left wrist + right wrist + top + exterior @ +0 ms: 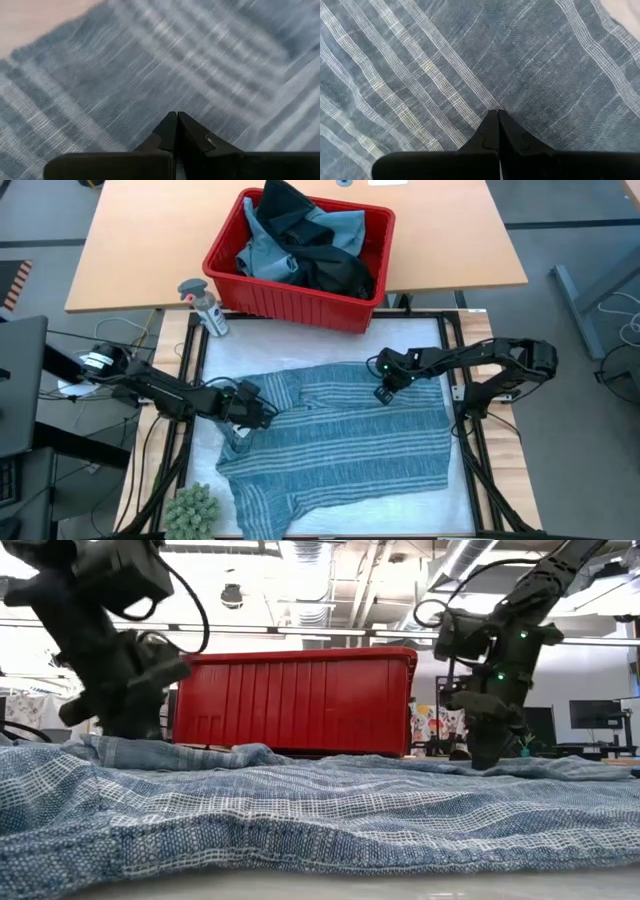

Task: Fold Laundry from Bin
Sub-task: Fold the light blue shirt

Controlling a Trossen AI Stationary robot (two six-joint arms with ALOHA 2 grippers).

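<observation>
A grey-blue striped garment of the laundry (340,435) lies spread on the white table top. The red bin (300,255) stands at the far edge, holding a light blue garment (262,255) and a dark one (325,260). My left gripper (265,412) is shut over the striped garment's left part, slanting down (177,117). Pointing steeply down, my right gripper (385,393) is shut over the garment's far right part (498,115). In the low view both grippers reach down to the cloth's surface, the left (130,725) and the right (490,755). My left gripper has its shut fingertips (170,125) close over the striped cloth (165,85), slanting down from the table's left; whether they touch it I cannot tell. My right gripper comes from above with its shut fingertips (492,122) at the cloth's surface (510,95). No fold shows between them; whether they touch or pinch a layer I cannot tell.
A grey spray bottle (205,305) stands left of the bin. A green spiky ball (192,508) sits at the near left corner. The table's black frame rails (470,440) run along both sides. A wooden table (130,250) lies beyond.
</observation>
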